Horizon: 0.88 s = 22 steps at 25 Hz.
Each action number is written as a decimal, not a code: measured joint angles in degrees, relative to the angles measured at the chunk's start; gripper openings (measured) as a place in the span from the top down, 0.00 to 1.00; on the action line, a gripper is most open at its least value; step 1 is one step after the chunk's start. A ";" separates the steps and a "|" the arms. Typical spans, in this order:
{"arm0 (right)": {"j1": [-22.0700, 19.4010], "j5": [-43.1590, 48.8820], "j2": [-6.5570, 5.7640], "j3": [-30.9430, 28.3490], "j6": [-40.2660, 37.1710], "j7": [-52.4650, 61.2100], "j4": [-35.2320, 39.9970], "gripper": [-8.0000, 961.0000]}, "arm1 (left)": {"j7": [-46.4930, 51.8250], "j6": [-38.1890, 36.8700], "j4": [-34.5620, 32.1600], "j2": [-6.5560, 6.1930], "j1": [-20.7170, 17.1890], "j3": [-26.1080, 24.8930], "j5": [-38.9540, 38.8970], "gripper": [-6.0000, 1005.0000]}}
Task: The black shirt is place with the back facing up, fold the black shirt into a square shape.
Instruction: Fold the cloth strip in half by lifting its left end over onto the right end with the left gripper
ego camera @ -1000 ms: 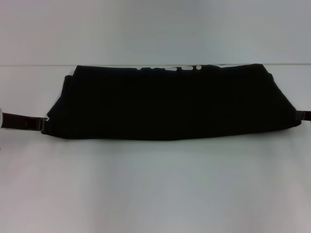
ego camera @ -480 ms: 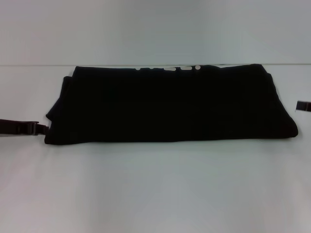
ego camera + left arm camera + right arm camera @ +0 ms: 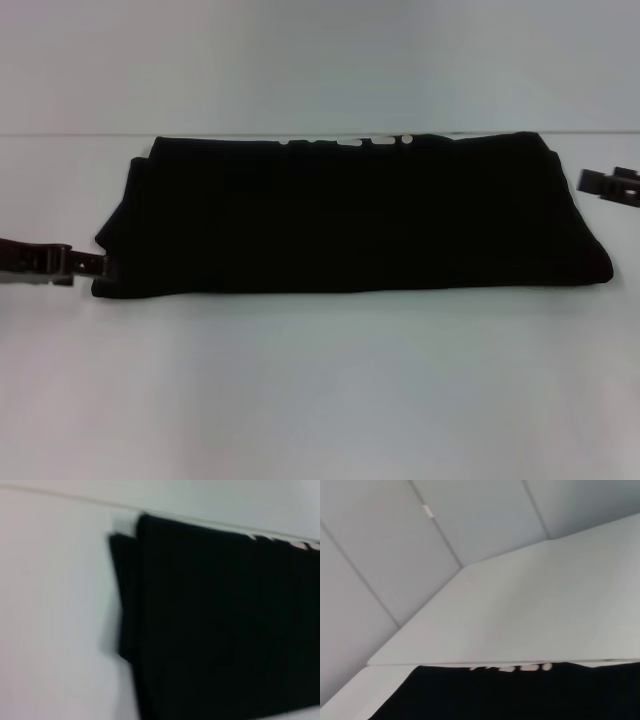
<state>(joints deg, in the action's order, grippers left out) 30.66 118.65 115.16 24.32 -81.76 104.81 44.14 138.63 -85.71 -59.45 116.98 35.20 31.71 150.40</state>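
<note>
Black shirt folded to a wide band, one gripper at each end.

From my station I see the black shirt (image 3: 350, 215) lying flat on the white table (image 3: 320, 390), folded into a long strip that runs across it, with a few small white marks along its far edge. My left gripper (image 3: 100, 264) sits low at the shirt's near left corner, tips a little above the cloth; they do not pinch it. My right gripper (image 3: 585, 181) hangs off the right end, clear of the fabric, and I cannot tell how far its fingers are spread.
</note>
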 joint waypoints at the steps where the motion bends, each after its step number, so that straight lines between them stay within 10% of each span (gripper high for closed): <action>1: 0.49 0.00 -0.02 0.05 0.15 -0.80 -0.69 0.27 | 0.68 -1.65 1.12 -0.57 0.51 -0.36 -0.21 0.44; 6: 3.02 0.03 -0.16 0.11 1.06 -3.95 -3.11 0.13 | 3.24 -3.84 8.36 -2.14 2.72 -3.50 -1.19 0.13; 22: 6.28 0.04 -1.53 4.43 -1.52 -8.33 -3.33 0.05 | 12.18 -4.17 19.72 -2.76 3.93 -7.10 -7.31 0.11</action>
<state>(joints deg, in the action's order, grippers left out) 36.94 118.69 113.63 28.76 -83.28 96.48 40.81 150.80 -89.88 -39.73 114.22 39.13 24.61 143.09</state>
